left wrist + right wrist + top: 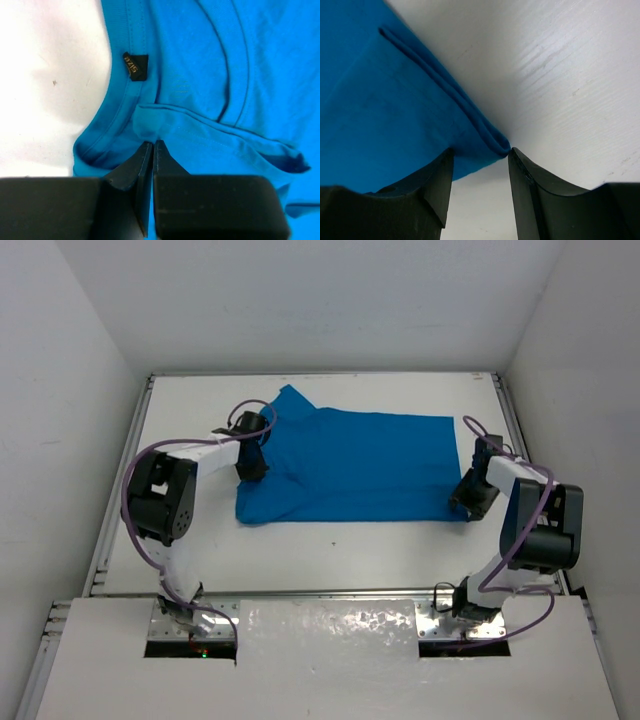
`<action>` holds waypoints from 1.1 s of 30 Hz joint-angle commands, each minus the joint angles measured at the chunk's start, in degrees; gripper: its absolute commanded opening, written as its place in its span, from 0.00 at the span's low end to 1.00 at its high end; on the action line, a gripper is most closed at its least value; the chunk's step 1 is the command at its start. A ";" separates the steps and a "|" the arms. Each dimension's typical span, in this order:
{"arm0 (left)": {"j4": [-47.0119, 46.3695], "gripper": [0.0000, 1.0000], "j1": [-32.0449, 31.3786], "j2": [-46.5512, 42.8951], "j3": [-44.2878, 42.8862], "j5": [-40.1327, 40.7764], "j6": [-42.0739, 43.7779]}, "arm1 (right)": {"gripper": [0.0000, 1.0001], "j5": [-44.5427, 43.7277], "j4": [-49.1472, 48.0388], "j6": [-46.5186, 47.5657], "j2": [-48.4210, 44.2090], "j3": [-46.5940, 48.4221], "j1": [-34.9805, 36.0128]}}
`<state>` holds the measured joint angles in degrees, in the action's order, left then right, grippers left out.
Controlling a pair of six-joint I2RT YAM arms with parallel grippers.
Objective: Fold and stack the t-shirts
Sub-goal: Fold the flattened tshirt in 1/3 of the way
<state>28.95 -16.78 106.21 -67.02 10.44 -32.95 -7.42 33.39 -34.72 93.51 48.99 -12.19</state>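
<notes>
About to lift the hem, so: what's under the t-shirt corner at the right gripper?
Bare white table shows around the t-shirt corner, which sits between the open fingers of the right gripper. The hem edge looks doubled, two layers. What lies beneath the cloth is covered; cannot tell.

Bright, even overhead light leaves only soft shadows on the table [330,550] in the top view, the left wrist view blows out white at upper left beside the shirt [215,65], and the fingers [540,200] low in both wrist views look dark and blurred.
</notes>
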 commanded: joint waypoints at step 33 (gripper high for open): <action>1.38 0.36 3.68 -1.16 -5.31 4.59 2.18 | 0.00 -4.45 -1.48 0.79 6.24 4.18 -3.72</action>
<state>31.05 -14.15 109.65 -71.00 12.82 -32.53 -8.91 33.08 -35.53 98.48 52.58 -15.07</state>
